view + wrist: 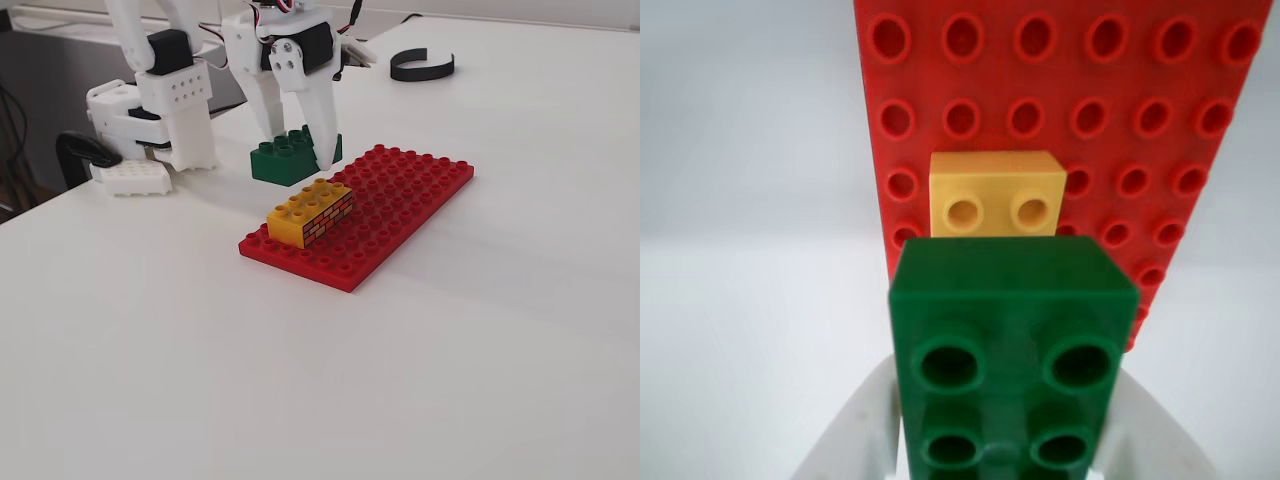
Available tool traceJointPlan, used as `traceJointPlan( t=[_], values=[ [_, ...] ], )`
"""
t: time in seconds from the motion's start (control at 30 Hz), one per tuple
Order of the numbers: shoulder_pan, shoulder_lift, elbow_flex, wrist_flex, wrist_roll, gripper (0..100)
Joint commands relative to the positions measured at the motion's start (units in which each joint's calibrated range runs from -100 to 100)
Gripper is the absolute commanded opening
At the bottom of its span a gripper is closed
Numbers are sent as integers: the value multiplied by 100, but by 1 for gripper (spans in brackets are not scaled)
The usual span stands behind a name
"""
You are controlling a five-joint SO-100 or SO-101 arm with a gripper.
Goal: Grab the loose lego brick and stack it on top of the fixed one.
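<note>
White bench [480, 350] is filling the fixed view. Arm base [150, 120] is sitting at the far-left edge. Red baseplate [400, 195] is lying flat mid-bench, running diagonally toward the far-right edge; in the wrist view [1120, 110] it is filling the upper frame. White gripper [296, 150] is hanging over the baseplate's far-left side, jaws clamping the green brick [285, 160], studs up and lifted clear of the bench. In the wrist view the green brick [1010, 340] is sitting between the white fingers [855, 430], just short of the yellow brick [997, 192]. Yellow brick [312, 212] is sitting on the baseplate's near-left end, just beside the green one, not touching. Black curved piece [422, 66] is lying near the far edge.
</note>
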Motion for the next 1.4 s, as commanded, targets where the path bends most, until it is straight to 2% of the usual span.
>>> traceJointPlan(
  t=[0.0,0.6,1.37],
  values=[
    [15,-221,0,-9,5,9],
    [0,-204,842,-1084,10,9],
    [30,-204,1385,-1483,15,10]
  ],
)
